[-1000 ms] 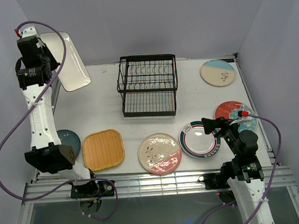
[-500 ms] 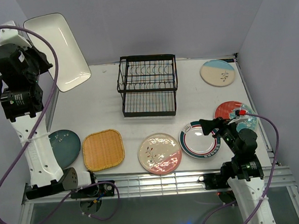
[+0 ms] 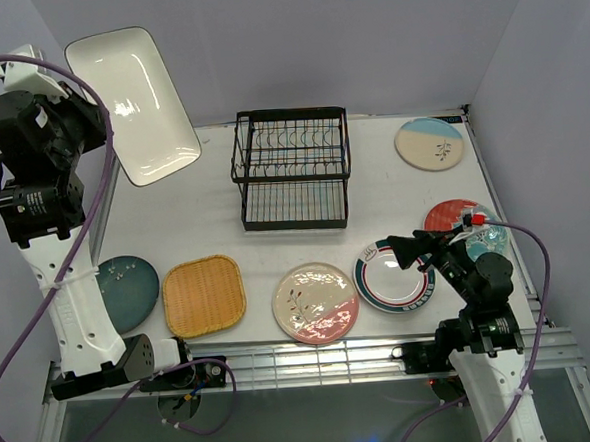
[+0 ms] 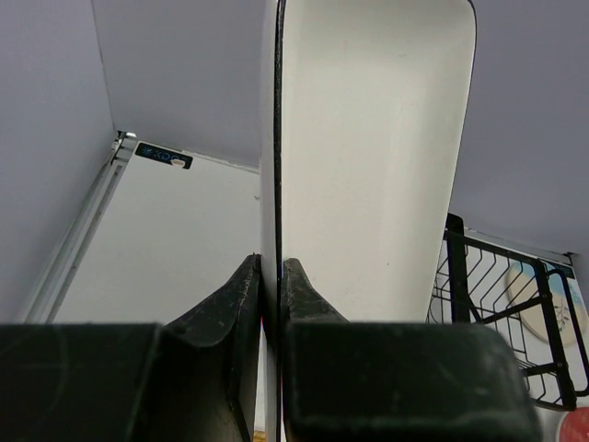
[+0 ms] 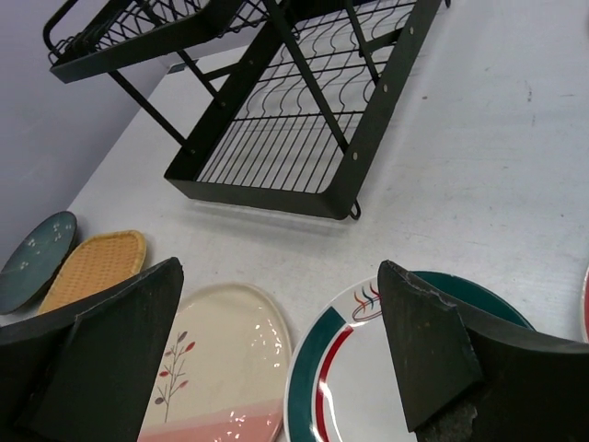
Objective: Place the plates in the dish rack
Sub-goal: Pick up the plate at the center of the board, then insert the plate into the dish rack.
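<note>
My left gripper (image 3: 107, 124) is shut on the edge of the white rounded-rectangle plate (image 3: 133, 103), held high and tilted over the table's back left; its fingers (image 4: 241, 285) pinch the rim of that plate (image 4: 368, 157). The empty black dish rack (image 3: 292, 169) stands at the back centre. My right gripper (image 3: 405, 250) hovers open over the white plate with teal-red rim (image 3: 387, 283), its jaws wide apart above that plate (image 5: 359, 396). Flat on the table lie the dark teal (image 3: 129, 291), yellow woven (image 3: 204, 295), cream-pink (image 3: 315, 302), red-teal (image 3: 453, 214) and cream-and-blue (image 3: 430, 144) plates.
Grey walls close in the table at the back and on both sides. A metal rail (image 3: 303, 359) runs along the near edge between the arm bases. The rack (image 5: 276, 138) stands just beyond the right gripper, with bare table between them.
The left arm has raised the white plate and swung it to the right, toward the rack. The right gripper has crept slightly left over the teal-red rimmed plate, still open.
</note>
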{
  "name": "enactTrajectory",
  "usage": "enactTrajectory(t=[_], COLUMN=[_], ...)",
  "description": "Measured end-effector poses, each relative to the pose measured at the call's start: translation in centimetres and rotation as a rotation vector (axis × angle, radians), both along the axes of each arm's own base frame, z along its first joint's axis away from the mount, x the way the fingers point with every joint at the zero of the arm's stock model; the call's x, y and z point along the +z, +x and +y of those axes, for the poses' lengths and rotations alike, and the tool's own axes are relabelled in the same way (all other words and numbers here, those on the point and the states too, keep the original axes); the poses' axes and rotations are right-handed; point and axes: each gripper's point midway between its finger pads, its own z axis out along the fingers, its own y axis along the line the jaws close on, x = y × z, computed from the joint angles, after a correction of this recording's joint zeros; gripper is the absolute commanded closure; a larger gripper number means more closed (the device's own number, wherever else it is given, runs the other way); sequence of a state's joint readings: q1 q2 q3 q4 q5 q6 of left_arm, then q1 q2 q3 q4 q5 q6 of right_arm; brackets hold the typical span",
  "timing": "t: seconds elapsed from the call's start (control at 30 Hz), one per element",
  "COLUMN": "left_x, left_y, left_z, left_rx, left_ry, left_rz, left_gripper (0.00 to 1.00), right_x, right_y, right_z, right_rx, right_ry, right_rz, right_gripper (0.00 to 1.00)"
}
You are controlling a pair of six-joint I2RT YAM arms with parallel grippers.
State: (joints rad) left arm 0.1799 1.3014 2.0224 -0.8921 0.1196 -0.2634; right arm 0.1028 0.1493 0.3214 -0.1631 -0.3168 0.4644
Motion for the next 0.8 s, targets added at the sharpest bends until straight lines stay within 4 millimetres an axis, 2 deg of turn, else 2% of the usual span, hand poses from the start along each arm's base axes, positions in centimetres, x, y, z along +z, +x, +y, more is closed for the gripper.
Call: enactTrajectory(t=[0.3, 0.8], left_x=[-0.1, -1.7], left_y=[0.0, 1.0], left_z=[-1.3, -4.1], left_rx=[-0.06, -0.115], left_ry=[-0.049, -0.053], left_rz=[0.001, 0.045], left_gripper=[1.0, 1.0], right_x=[2.9, 3.7], right_y=[-0.8, -0.7], right_z=[0.9, 2.1], right_rx=[0.065, 0.14], right_ry=[0.01, 0.031], right_rz=[-0.059, -0.051], right_gripper=[0.08, 0.08])
